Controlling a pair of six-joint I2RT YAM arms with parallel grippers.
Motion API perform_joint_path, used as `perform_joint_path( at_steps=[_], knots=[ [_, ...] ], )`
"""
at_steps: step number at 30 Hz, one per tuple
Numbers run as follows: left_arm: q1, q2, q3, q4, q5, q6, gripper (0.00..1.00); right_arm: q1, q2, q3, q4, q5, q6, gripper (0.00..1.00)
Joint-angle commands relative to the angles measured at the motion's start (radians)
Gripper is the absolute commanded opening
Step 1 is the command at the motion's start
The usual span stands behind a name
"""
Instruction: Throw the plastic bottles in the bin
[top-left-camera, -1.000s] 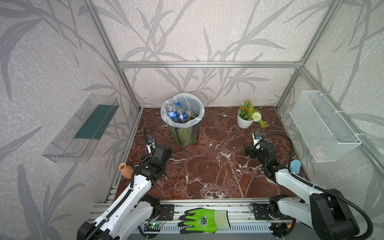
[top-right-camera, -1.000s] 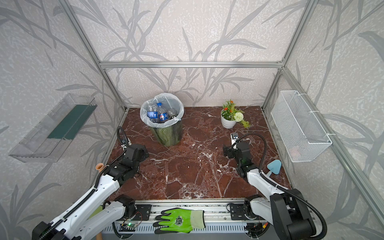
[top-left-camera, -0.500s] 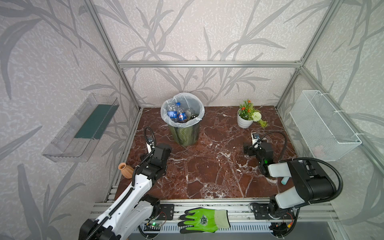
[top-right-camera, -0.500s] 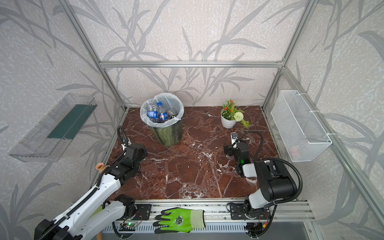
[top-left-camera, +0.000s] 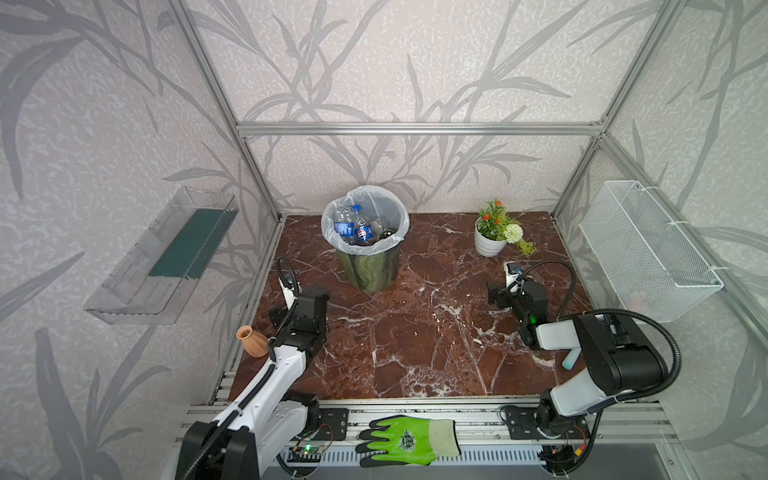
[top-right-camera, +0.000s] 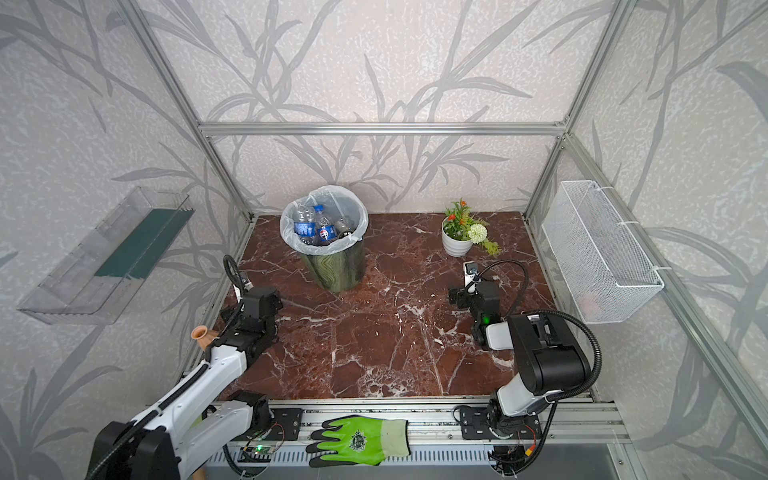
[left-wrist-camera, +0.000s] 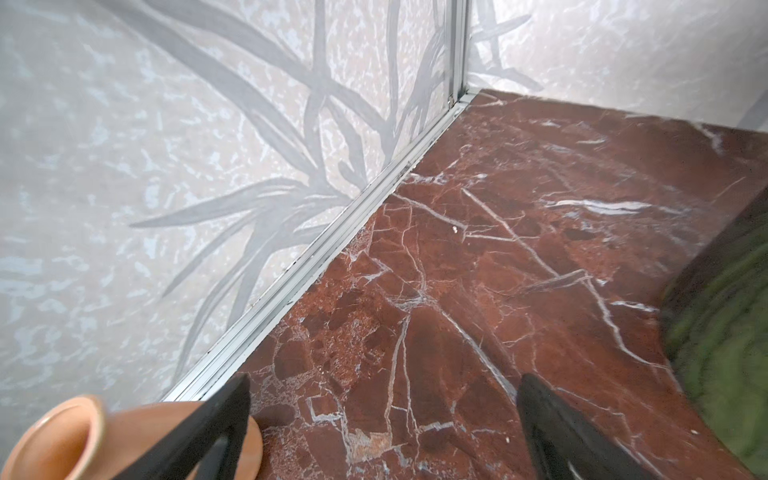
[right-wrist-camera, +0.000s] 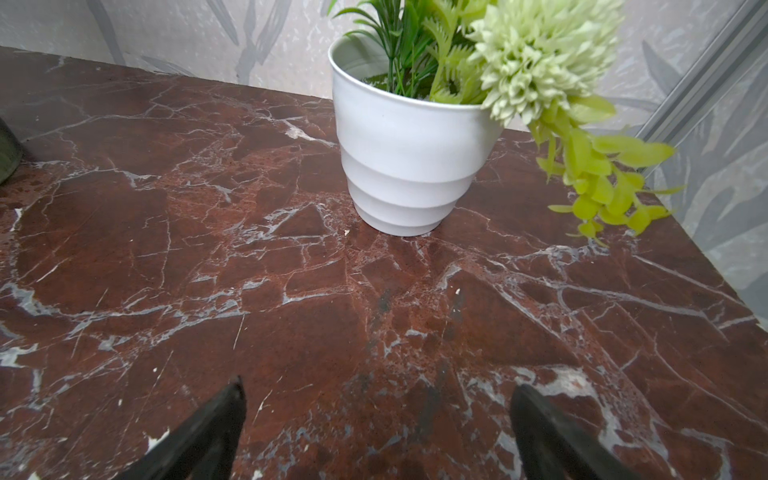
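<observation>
Several plastic bottles (blue labels are seen on at least two) are pictured lying inside the bin, a dark green can lined with a white bag and stood at the back of the marble tabletop. The left gripper is held with jaws spread wide and empty over the marble, a clay vase beside one finger. The right gripper is likewise seen wide apart and empty, pointed at a white flower pot.
</observation>
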Motion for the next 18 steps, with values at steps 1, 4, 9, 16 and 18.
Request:
perform_joint_path(
  at_steps=[1,4,9,16,18],
  knots=[
    [0.017,0.082,0.004,0.179,0.008,0.044,0.99,-0.004,0.002,0.016,0.024,-0.004,0.009,0.99],
    [0.032,0.163,-0.018,0.356,0.088,0.109,0.99,-0.004,0.001,0.016,0.024,-0.004,0.009,0.99],
    [0.072,0.295,-0.064,0.626,0.218,0.18,0.97,-0.004,0.002,0.016,0.024,-0.004,0.009,0.99],
    [0.135,0.417,-0.111,0.852,0.376,0.199,0.95,-0.004,0.002,0.016,0.025,-0.004,0.009,0.99],
    [0.141,0.496,-0.134,0.969,0.396,0.203,0.94,-0.004,0.002,0.016,0.025,-0.004,0.009,0.99]
  ],
)
